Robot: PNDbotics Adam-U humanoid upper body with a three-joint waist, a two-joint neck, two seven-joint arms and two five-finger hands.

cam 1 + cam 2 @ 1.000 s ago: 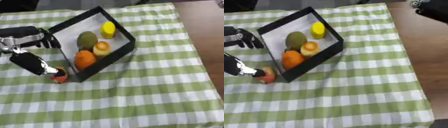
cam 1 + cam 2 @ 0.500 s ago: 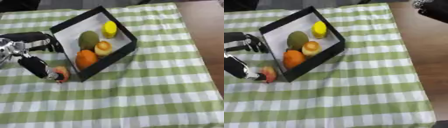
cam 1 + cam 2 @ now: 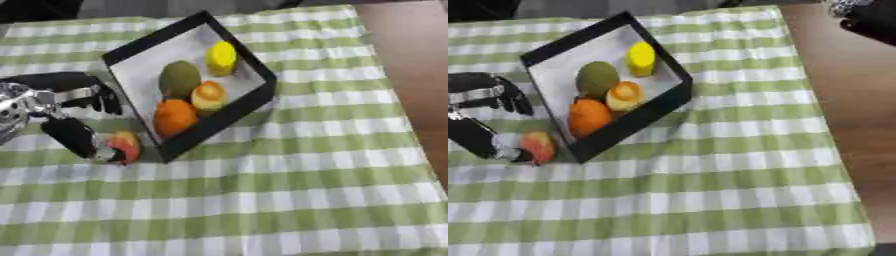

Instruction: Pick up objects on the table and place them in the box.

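Observation:
The black box [image 3: 248, 60] with a pale floor lies askew on the green checked cloth. Inside it are a yellow fruit [image 3: 221, 56], a green fruit [image 3: 179, 78], a small orange-yellow fruit [image 3: 209, 96] and an orange [image 3: 174, 116]. A red apple [image 3: 125, 146] lies on the cloth just outside the box's near-left wall. My left hand [image 3: 63, 107] is at the left edge; its thumb [image 3: 73, 138] touches the apple's left side and its fingers [image 3: 96, 95] are spread above, apart from the apple. Only a dark part of my right hand [image 3: 870, 17] shows at the top right.
The brown table edge [image 3: 859, 100] runs bare along the right side of the cloth. Open checked cloth [image 3: 262, 200] stretches in front of the box and to its right.
My left hand's fingers have come down and nearer to the thumb, which stays against the apple. The view has shifted a little.

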